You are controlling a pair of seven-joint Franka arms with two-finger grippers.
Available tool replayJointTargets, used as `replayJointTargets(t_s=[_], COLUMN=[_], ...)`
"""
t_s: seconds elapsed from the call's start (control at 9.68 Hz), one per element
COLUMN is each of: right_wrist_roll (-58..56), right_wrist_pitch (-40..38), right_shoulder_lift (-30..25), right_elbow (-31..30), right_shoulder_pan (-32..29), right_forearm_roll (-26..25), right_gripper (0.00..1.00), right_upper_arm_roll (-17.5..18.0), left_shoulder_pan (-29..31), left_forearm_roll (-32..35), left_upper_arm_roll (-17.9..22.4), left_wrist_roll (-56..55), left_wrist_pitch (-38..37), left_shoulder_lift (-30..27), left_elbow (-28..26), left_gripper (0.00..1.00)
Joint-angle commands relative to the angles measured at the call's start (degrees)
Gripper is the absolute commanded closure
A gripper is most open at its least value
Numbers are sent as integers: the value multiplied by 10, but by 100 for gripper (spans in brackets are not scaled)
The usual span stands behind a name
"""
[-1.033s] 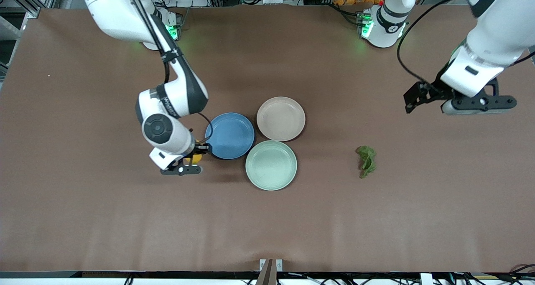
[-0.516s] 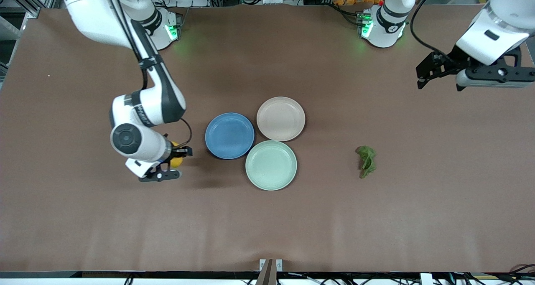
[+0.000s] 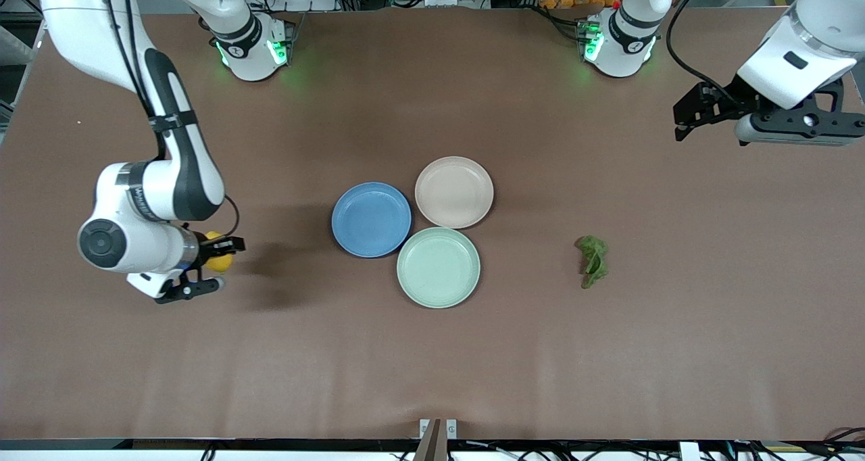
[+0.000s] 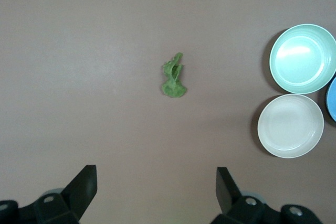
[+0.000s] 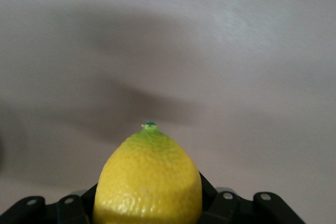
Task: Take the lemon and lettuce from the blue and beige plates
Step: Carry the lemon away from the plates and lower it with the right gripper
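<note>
We have the lemon [image 3: 219,261] clenched in our right hand [image 3: 203,266], up over bare worktop [image 3: 432,353] at the frame's lower left: carrying off is underway, set-down comes next. The lettuce [image 3: 592,260] lies right of the plates; our left hand [image 3: 682,117] waits released, upper right.

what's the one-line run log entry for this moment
right pincer: shut on lemon, above table | left pincer: open, waiting | lettuce: on table | blue plate, beige plate: empty
</note>
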Motion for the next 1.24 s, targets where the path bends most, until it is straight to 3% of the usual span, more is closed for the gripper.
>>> replayJointTargets(t_s=[0.0, 0.41, 0.83, 1.14], right_wrist_roll=[-33, -43, -45, -45], right_wrist_pitch=[12, 65, 162, 179], right_shoulder_lift=[-17, 10, 21, 36], right_elbow=[-31, -48, -113, -120], right_shoulder_pan=[-13, -44, -53, -54], right_forearm_roll=[0, 0, 5, 9], right_gripper=[65, 65, 64, 63], right_upper_arm_roll=[-11, -12, -12, -11], left_shoulder_pan=[-8, -2, -2, -1], left_forearm_roll=[8, -6, -5, -4], left_upper_arm_roll=[11, 11, 11, 11], left_wrist_roll=[17, 11, 11, 10], left_wrist_pitch=[-18, -18, -15, -12], left_shoulder_lift=[7, 7, 7, 7], left_elbow=[21, 20, 20, 20], left_gripper=[0, 0, 0, 0])
